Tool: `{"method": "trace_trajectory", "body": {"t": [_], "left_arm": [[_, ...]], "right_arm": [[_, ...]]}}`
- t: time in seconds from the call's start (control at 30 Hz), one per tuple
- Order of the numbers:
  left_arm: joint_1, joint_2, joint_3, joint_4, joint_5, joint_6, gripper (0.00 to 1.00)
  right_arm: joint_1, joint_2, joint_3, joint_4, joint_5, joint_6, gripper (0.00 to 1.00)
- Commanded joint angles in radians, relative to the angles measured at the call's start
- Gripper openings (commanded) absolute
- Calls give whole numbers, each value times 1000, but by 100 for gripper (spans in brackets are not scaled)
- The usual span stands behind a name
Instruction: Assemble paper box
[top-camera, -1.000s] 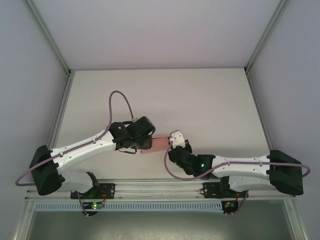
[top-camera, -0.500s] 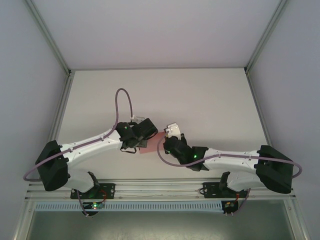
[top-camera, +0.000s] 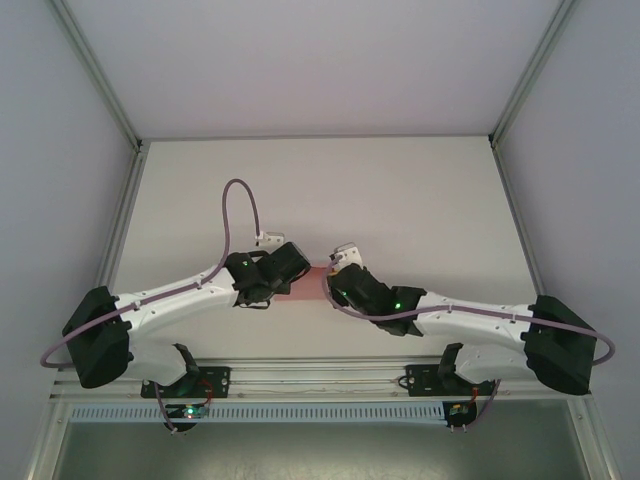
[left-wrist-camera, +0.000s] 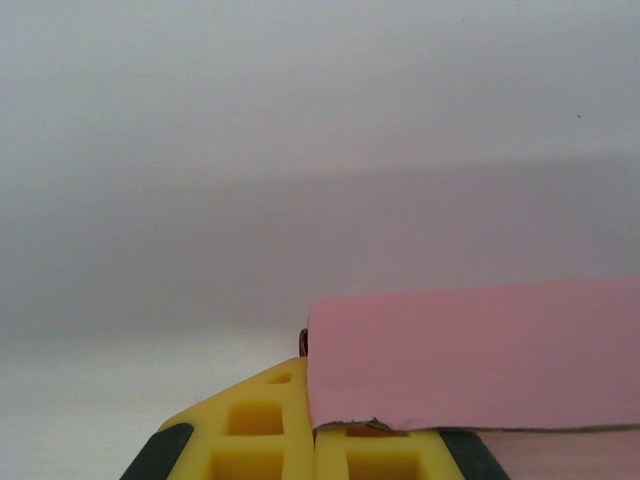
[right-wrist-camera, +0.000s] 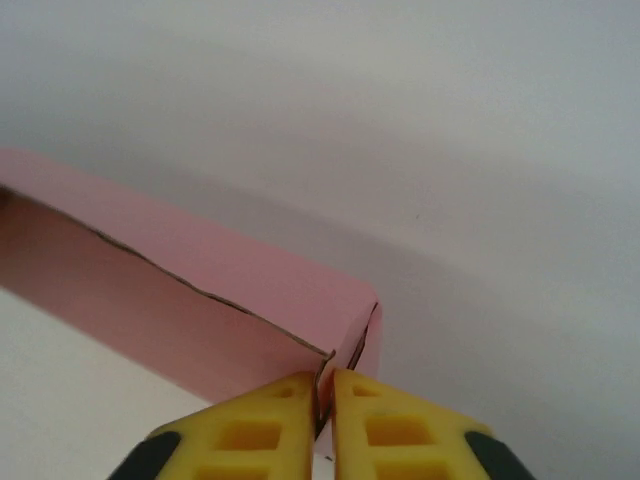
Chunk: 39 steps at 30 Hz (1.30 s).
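Observation:
The paper box (top-camera: 312, 279) is a pink folded cardboard sleeve held between my two grippers, near the front middle of the table. My left gripper (top-camera: 293, 272) is at its left end and my right gripper (top-camera: 333, 272) at its right end. In the left wrist view the yellow fingers (left-wrist-camera: 270, 410) are shut, with the edge of the box (left-wrist-camera: 470, 350) running into their seam and a pink panel covering the right finger. In the right wrist view my right gripper (right-wrist-camera: 325, 380) pinches a thin end flap of the box (right-wrist-camera: 200, 290), and the box body stretches away to the left.
The white table (top-camera: 400, 190) stretches behind and to both sides of the grippers. Metal frame posts (top-camera: 128, 190) and grey walls border it on the left, right and back. A purple cable loop (top-camera: 232, 200) arches above the left arm.
The left gripper has closed on the box's left end. Both wrists have shifted slightly to the left and away from the bases. Less of the pink box shows between them.

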Motion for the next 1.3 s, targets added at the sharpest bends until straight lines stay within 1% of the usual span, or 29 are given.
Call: {"method": "trace_trajectory", "body": {"t": [0.0,0.03,0.07,0.23,0.33,0.43,0.53,0.63,0.73,0.8,0.93,1.07,1.17,1.27], "left_arm": [[-8,45,-58,49,83,24,0],[-9,41,-60,51,79,27,0],[-9,38,-66,59,82,34,0],[-8,39,-61,69,97,58,0],[-9,59,-44,57,96,70,0],[-9,84,-30,46,102,76,0],[-9,102,-26,55,109,76,0],[-9,114,-25,62,115,77,0],[-9,114,-24,68,117,85,0],[-9,116,-23,66,115,88,0],[-9,117,-15,50,103,90,0],[-9,118,-12,51,99,92,0],[-9,119,-5,44,99,103,0],[-9,113,-6,46,101,106,0]], "right_arm": [[-32,-47,27,-105,-221,-49,28],[-45,-69,33,-101,-219,-56,35],[-61,-94,39,-98,-218,-62,37],[-131,-182,38,-71,-197,-55,64],[-173,-210,39,-63,-188,-31,68],[-225,-199,29,-40,-173,24,73],[-297,-150,34,-34,-227,95,72],[-349,-95,33,-3,-293,124,70],[-381,-56,26,3,-300,139,69],[-397,-41,21,4,-301,144,64],[-401,-35,-11,2,-362,144,62],[-398,-45,-61,10,-373,146,61],[-400,-67,-33,-45,-344,117,61],[-382,-86,-49,-41,-342,96,61]]}}
